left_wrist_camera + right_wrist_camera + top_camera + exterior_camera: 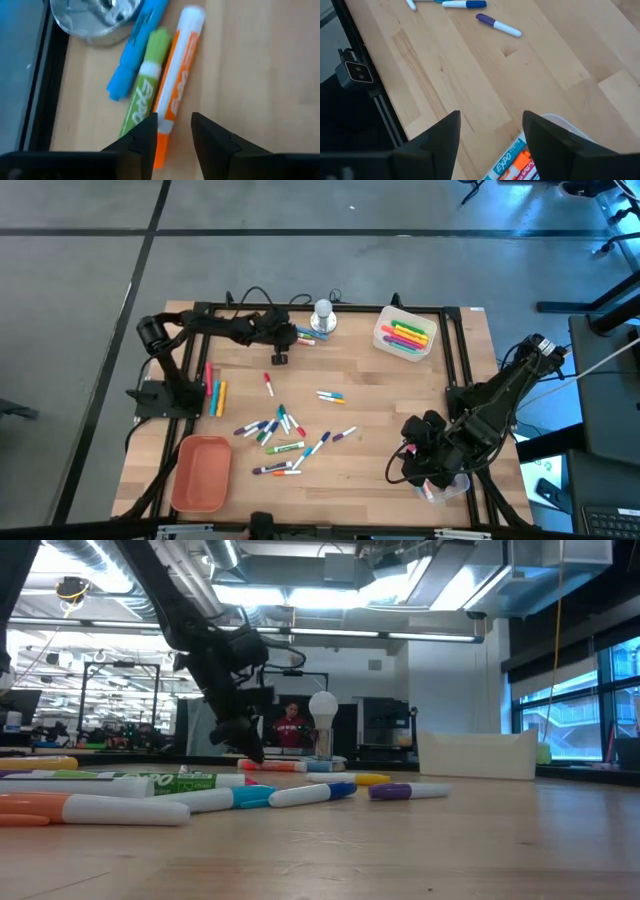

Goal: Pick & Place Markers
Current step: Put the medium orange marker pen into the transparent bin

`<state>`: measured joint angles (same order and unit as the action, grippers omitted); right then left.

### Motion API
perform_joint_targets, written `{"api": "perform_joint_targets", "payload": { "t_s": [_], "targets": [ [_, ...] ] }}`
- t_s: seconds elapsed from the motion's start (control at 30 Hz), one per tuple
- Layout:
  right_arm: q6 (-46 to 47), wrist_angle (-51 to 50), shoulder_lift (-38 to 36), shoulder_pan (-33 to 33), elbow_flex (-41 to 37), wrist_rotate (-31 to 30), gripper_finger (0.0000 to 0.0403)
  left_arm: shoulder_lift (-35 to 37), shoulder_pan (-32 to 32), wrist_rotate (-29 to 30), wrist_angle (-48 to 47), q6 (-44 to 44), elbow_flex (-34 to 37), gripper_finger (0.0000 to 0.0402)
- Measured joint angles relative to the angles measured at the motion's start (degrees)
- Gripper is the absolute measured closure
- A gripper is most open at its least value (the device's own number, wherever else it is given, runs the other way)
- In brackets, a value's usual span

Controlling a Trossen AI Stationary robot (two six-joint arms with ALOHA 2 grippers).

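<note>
Three markers lie side by side near the table's far edge: blue (135,47), green (145,85) and an orange-and-white one (177,75). My left gripper (175,131) (280,352) hangs open just over them, slanting down, with the orange marker's near end by one finger. A loose spread of markers (285,435) lies mid-table, also seen in the low view (200,785). My right gripper (490,131) (420,465) stands open above the near right corner, over a clear container of markers (517,160). My left gripper's fingers stand about the orange-and-white marker's near end (164,131), coming from above at a slant and lying along the marker. One finger (142,137) overlaps that end. Whether it touches, I cannot tell. The marker lies flat on the table.
A silver-white round knob object (323,315) stands just beyond the three markers. A white tray of markers (405,335) sits at the far right, a salmon bin (202,470) at the near left, and a few markers (213,390) lie by the left edge. Bare wood shows right of centre.
</note>
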<state>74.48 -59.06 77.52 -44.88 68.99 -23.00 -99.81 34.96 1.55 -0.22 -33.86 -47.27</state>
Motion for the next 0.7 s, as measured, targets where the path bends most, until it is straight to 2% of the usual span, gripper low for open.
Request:
{"api": "perform_joint_targets", "payload": {
  "t_s": [0.13, 0.27, 0.53, 0.6, 0.7],
  "targets": [
    [0.00, 0.04, 0.00, 0.00, 0.00, -0.40, 0.0189, -2.59, 0.04, 0.74, 0.57, 0.22, -0.29, 0.0265],
    [-0.02, 0.06, 0.00, 0.00, 0.00, -0.44, 0.0189, -4.53, 0.05, -1.15, 0.52, 2.27, -0.44, 0.0267],
    [-0.13, 0.08, 0.00, 0.00, -0.02, -0.87, 0.0189, -3.91, -1.34, -1.97, -1.68, 7.58, -0.39, 0.0339],
    [-0.13, 0.10, 0.00, 0.00, -0.02, -1.85, 0.0189, -3.24, -2.04, -1.53, -2.76, 11.72, -0.30, 0.0344],
    [-0.13, 0.13, 0.04, 0.00, -0.02, -5.42, 0.0189, -1.85, -2.74, -3.57, -5.59, 22.43, -0.75, 0.0344]
  ]
}}
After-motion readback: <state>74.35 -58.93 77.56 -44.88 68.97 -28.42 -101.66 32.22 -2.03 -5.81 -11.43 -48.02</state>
